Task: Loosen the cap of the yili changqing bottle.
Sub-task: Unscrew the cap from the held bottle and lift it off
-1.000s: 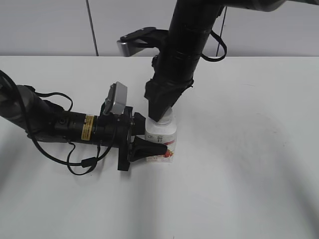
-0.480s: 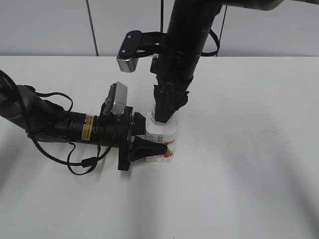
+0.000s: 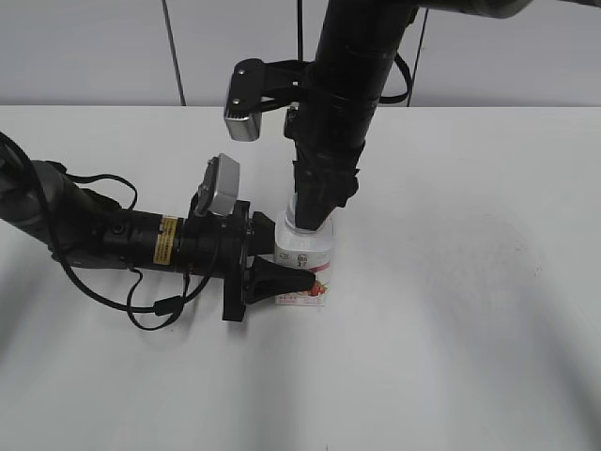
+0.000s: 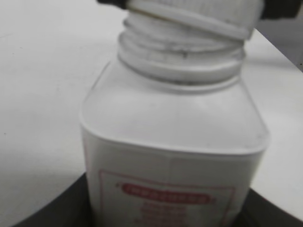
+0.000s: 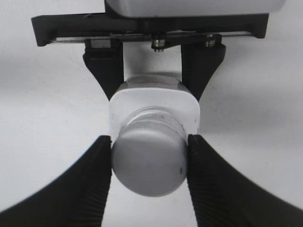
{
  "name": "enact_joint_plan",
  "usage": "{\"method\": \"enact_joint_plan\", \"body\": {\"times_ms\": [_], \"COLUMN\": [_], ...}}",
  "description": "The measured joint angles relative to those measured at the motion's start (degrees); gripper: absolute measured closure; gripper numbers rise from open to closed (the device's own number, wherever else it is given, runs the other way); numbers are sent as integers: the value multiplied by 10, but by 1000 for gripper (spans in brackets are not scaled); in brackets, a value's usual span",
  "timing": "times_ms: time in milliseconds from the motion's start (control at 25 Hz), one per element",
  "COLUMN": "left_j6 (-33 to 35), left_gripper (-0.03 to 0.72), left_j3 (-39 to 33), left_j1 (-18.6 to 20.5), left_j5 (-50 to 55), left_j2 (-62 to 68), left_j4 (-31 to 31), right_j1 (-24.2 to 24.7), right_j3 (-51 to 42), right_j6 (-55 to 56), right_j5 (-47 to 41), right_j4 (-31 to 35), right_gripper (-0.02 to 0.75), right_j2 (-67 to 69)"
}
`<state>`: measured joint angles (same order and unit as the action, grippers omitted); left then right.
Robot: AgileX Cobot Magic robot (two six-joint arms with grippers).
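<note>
Nearest the exterior cam, the left gripper [image 3: 272,279] lies low along the table [image 3: 451,357], reaching in from the left w/ its fingers closed on the body of the yili changqing bottle [image 3: 305,258]; the left wrist view shows the bottle [image 4: 175,156] filling the frame, upright, dark finger edges at both lower corners, so it looks like a brace grip, prob. there to stop the body spinning while the top is turned. Bottle sits on the table roughly mid-scene, label side facing the exterior cam. Just above and behind it, the right gripper [image 3: 313,214] comes straight down from the tall dark arm; in the right wrist view its two ribbed fingers [image 5: 97,175] press against either side of the cap [image 5: 149,161], closed to cap width, nothing else held. Vertical approach makes sense: wrist roll axis lines up w/ the neck, so a twist turns the cap directly. In the left wrist view the cap [image 4: 199,16] looks slightly tilted on the threads, poss. already partly loose, can't be sure. Beyond, bare table and a pale wall [image 3: 94,47]
</note>
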<state>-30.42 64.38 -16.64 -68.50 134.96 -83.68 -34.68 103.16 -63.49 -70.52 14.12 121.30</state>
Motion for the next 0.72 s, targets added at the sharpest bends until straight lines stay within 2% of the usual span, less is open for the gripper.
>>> {"method": "enact_joint_plan", "body": {"times_ms": [320, 720], "left_j6": [-2, 0], "left_gripper": [309, 309], "left_j3": [0, 0], "left_j1": [0, 0], "left_j5": [-1, -1], "left_j2": [0, 0], "left_j4": [2, 0], "right_j1": [0, 1], "right_j3": [0, 0], "right_j6": [2, 65], "right_j5": [0, 2], "right_j4": [0, -8], "right_gripper": [353, 353], "right_j2": [-9, -29]}}
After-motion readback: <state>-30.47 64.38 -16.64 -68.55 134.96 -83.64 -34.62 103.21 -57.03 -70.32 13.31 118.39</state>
